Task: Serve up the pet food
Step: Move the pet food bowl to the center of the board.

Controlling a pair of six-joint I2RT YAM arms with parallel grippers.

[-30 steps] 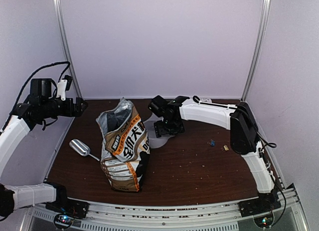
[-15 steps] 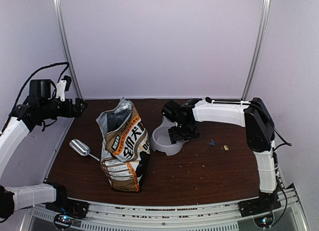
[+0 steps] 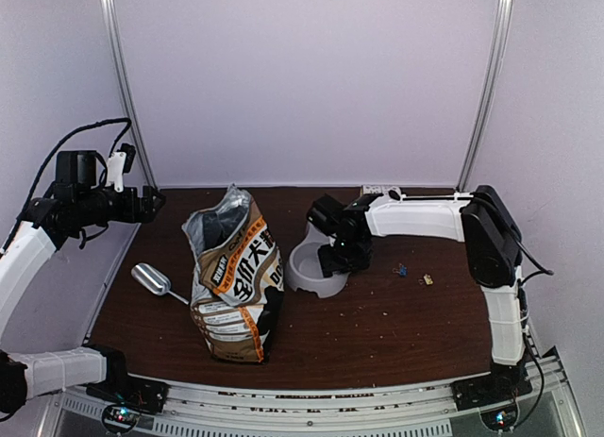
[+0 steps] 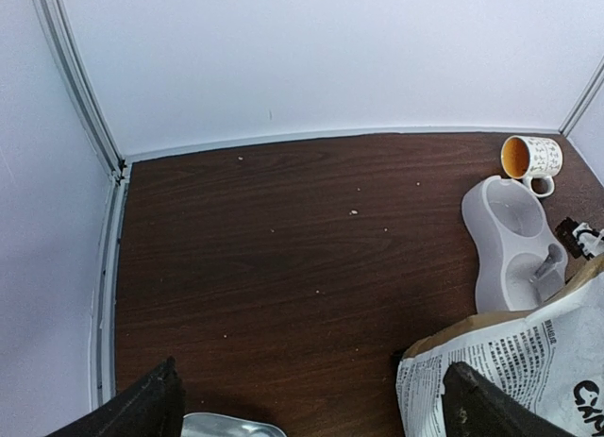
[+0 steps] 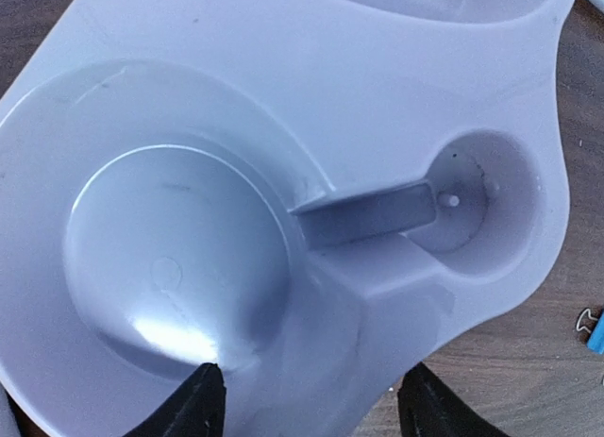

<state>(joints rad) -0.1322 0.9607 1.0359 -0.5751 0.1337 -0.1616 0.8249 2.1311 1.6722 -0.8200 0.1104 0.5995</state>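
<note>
We judge the step in hand to be getting hold of the grey plastic double bowl point(image 3: 307, 267), ahead of any filling. The right end effector point(image 5: 311, 409) is low over the bowl, at its side towards the right of the dark wooden desk point(image 3: 377, 338). Its fingertips point(image 5: 196, 406) stand apart, with a stretch of the bowl's wall between them. Whether they already press on that wall we cannot tell, since the wrist view crops them at its bottom edge.

Both round wells of the bowl look bare. We see no heap of the small reddish-brown dry pet food anywhere. By our reckoning it sits inside the tan, white and black printed paper bag point(image 3: 236, 277), which stands open-mouthed just left of the bowl. Only a few stray crumbs point(image 4: 354, 211) lie on the desk.

The left end effector point(image 4: 311, 413) hangs high at the far left, its fingers spread wide on nothing. The shiny metal scoop point(image 3: 149, 277) lies on the desk left of the bag.

The next move calls for a firm hold on the bowl's wall. Then the left arm needs to come down for the scoop or the bag.
</note>
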